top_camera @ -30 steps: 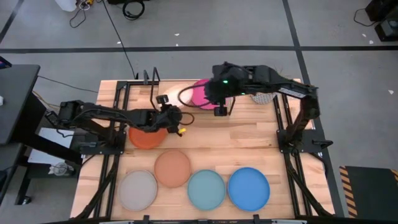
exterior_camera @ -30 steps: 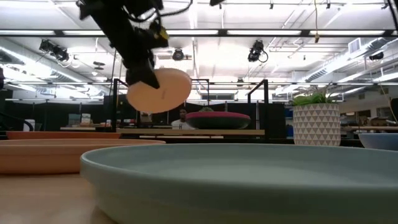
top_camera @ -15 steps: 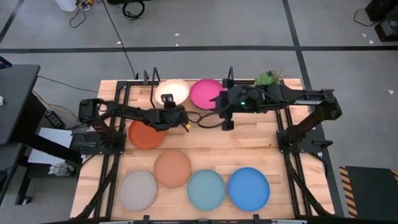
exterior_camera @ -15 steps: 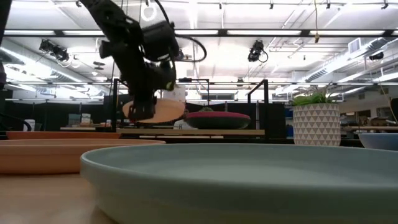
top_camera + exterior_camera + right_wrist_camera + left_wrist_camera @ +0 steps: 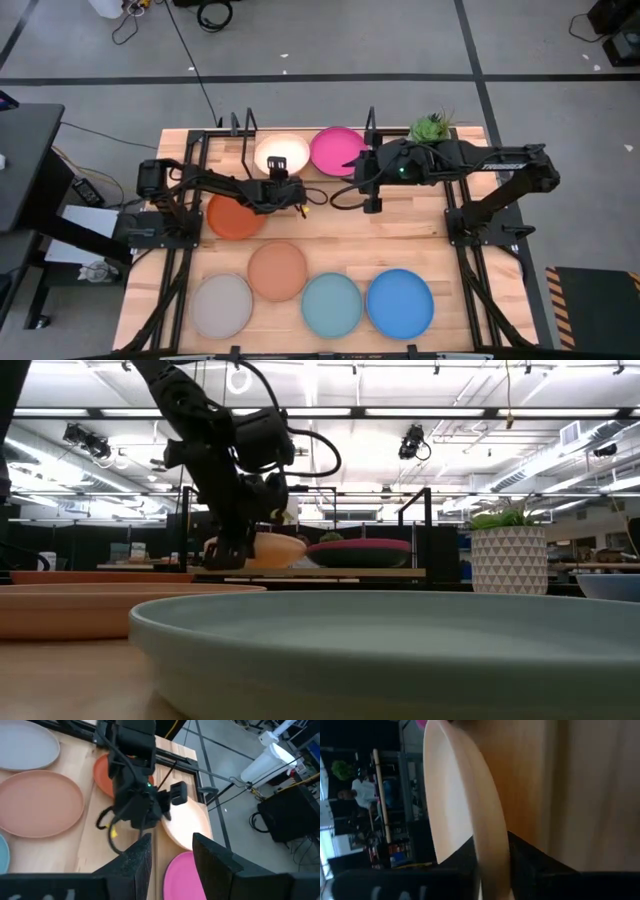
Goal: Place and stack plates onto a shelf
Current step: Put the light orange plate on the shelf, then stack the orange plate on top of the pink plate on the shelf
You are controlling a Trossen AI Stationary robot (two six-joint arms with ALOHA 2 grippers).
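Pale pink plate (image 5: pixel 279 153) lies on the shelf (image 5: pixel 300 178) at the far left, just beside the magenta plate (image 5: pixel 334 150), with the left end effector (image 5: pixel 281 184) clamped on its near rim, fingers either side. Right end effector (image 5: pixel 372 203) hangs over the worktop (image 5: pixel 400 225) nearby, fingers parted and holding nothing.

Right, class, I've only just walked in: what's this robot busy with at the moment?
The left gripper is at the near edge of a pale pink plate, setting it on the shelf beside the magenta plate. The right gripper hangs open and empty just in front of the shelf. Five plates wait on the table: orange, salmon, grey, light turquoise and blue.
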